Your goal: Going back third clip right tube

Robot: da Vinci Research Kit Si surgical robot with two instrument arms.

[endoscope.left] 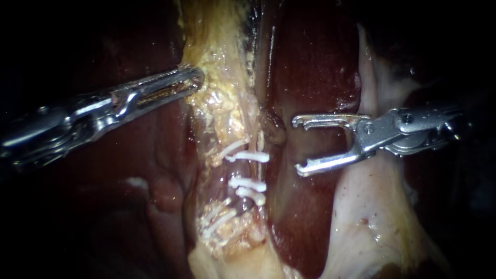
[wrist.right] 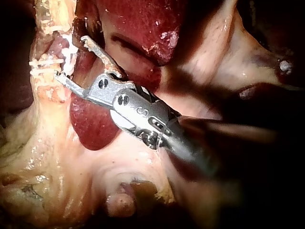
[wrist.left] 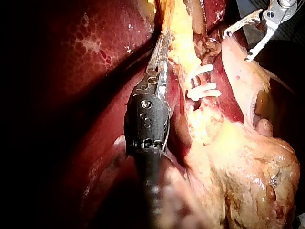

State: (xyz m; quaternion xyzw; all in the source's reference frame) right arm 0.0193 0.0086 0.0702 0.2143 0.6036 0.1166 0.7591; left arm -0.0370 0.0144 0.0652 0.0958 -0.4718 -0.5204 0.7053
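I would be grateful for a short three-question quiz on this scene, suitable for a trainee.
1. True or false: the right instrument has its jaws open and empty.
2. The white clips sit on: A) the tube; B) the liver; C) the right instrument's jaws.
3. In the endoscope view, does the right instrument touch any clip?

Key: 1 true; 2 A; 3 no, a gap shows between its jaws and the clips.
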